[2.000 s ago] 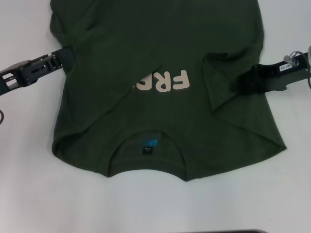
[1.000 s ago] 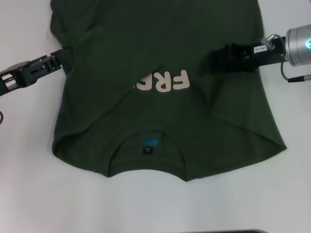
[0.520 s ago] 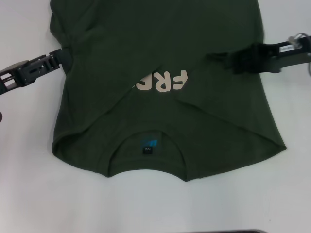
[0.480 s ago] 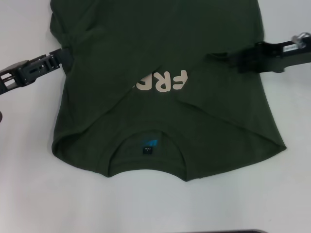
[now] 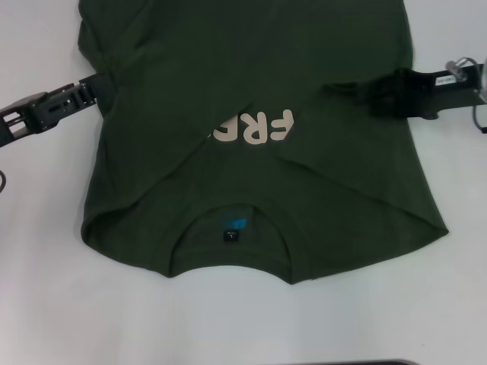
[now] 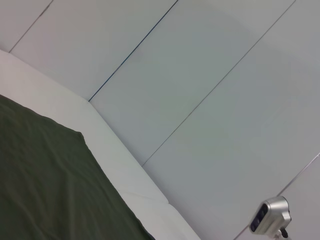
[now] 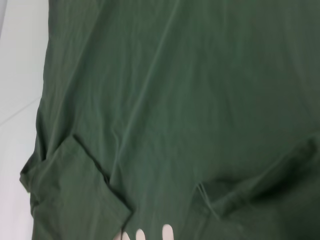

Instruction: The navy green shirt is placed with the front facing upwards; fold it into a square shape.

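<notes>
The navy green shirt [image 5: 251,114] lies flat on the white table, front up, with its collar and blue neck label [image 5: 234,224] toward me. The left sleeve is folded across the chest and covers part of the cream lettering [image 5: 262,128]. The right sleeve is folded inward and lies flat on the body. My left gripper [image 5: 97,81] rests at the shirt's left edge. My right gripper [image 5: 338,90] reaches in low over the folded right sleeve from the right. The right wrist view is filled by the shirt [image 7: 175,100], with the lettering's tips [image 7: 167,232] at its edge.
The white table [image 5: 243,319] runs around the shirt on the near, left and right sides. A dark object [image 5: 358,363] edges the nearest side. The left wrist view has the shirt's edge [image 6: 45,185], the table [image 6: 115,165], a panelled wall and a small silver device [image 6: 270,220].
My right gripper moved a little from the shirt's right side inward and farther from me, taking the right sleeve with it, then drew back to the right; the raised fold now lies flat. My left gripper has not moved.
</notes>
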`<state>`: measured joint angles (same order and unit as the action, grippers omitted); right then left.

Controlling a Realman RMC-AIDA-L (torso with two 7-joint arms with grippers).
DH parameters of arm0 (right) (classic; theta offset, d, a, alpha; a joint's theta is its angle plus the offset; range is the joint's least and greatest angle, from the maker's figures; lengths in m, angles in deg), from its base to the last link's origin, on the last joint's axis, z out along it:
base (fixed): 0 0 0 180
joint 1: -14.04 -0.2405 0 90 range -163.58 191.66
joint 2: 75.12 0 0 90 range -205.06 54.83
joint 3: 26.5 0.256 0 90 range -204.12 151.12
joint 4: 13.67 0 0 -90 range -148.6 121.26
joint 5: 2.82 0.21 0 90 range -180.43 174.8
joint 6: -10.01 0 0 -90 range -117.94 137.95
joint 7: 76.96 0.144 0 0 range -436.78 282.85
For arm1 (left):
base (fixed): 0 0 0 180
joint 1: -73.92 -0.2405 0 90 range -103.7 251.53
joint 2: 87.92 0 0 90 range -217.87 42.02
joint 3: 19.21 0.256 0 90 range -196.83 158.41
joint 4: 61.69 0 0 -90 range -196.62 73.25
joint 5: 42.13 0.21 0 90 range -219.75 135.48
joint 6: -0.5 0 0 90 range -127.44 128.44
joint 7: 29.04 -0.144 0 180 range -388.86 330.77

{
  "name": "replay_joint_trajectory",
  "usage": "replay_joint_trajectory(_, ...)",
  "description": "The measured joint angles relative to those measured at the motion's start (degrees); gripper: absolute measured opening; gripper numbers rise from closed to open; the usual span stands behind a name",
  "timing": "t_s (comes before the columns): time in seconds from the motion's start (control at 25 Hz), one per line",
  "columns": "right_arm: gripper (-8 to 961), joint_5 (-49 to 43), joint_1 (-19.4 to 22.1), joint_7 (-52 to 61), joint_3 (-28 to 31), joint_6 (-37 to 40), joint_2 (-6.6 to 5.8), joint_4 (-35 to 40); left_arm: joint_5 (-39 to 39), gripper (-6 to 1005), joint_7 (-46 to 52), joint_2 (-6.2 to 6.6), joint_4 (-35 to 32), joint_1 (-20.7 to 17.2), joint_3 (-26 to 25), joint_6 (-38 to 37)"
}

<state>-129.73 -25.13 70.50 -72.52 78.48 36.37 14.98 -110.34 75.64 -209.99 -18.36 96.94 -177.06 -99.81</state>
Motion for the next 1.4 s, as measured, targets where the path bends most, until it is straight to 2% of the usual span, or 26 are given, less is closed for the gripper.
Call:
replay_joint_trajectory(0.2, 424, 0.3, -0.6, -0.5, 0.0, -5.4, 2.18, 0.0, 0.0, 582, 0.0, -0.09, 0.0, 0.0, 0.0, 0.1)
replay_joint_trajectory(0.6, 420, 0.9, -1.9, -2.0, 0.1, -13.8, 4.08, 0.3, 0.0, 583, 0.0, -0.17, 0.0, -0.1, 0.0, 0.1)
replay_joint_trajectory(0.72, 418, 5.9, -1.5, -5.6, 0.1, -18.2, 4.64, 0.2, 0.0, 583, 0.0, -0.19, 0.0, -0.1, 0.0, 0.1)
replay_joint_trajectory(0.84, 417, 13.6, -0.4, -12.4, 0.1, -19.0, 4.99, 0.2, 0.0, 583, 0.0, -0.19, 0.0, 0.1, 0.0, 0.1)
replay_joint_trajectory(0.92, 416, 17.2, 0.2, -16.3, 0.1, -16.8, 4.59, 0.5, 0.0, 582, 0.0, -0.19, 0.0, 0.1, 0.0, -0.1)
replay_joint_trajectory(1.2, 421, 22.9, 2.9, -26.8, 1.8, -5.5, 1.64, 2.2, -0.1, 582, 0.1, 0.32, 0.0, 0.4, 0.1, -0.7)
replay_joint_trajectory(1.32, 423, 24.2, 4.3, -32.3, 3.4, -0.7, 0.79, 1.6, -0.3, 582, 0.1, 1.19, 0.0, 0.4, 0.4, -1.5)
replay_joint_trajectory(1.4, 422, 22.3, 5.3, -32.9, 3.3, 0.3, 0.75, 3.0, -0.3, 582, 0.1, 1.78, 0.1, 0.7, 0.7, -2.3)
